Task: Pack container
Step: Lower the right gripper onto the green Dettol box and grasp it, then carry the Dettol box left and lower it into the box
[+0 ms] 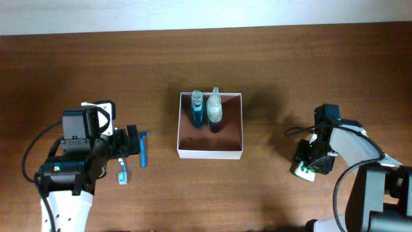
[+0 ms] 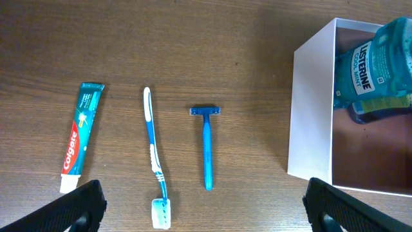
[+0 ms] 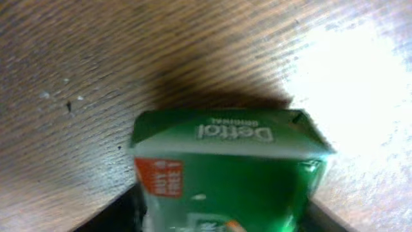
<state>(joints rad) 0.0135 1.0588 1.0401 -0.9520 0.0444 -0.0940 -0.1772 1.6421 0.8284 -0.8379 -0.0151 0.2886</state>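
Container: the container is sitting open-topped on the bench at the middle of the overhead frame. It is holding a blue mouthwash bottle and a clear bottle side by side against its upper wall.
Container and left hand: the box is lying well to the right of the left hand; in the left wrist view it is showing at the right edge.
Left hand: it is hanging at the overhead frame's lower left, jaws spread wide. It is facing down over a razor, a toothbrush and a toothpaste tube, which are lying side by side.
Container and right hand: they are sitting well apart.
Right hand: the right hand is reaching down at the lower right, straddling a green-and-white packet. Whether it is squeezing the packet cannot be told.
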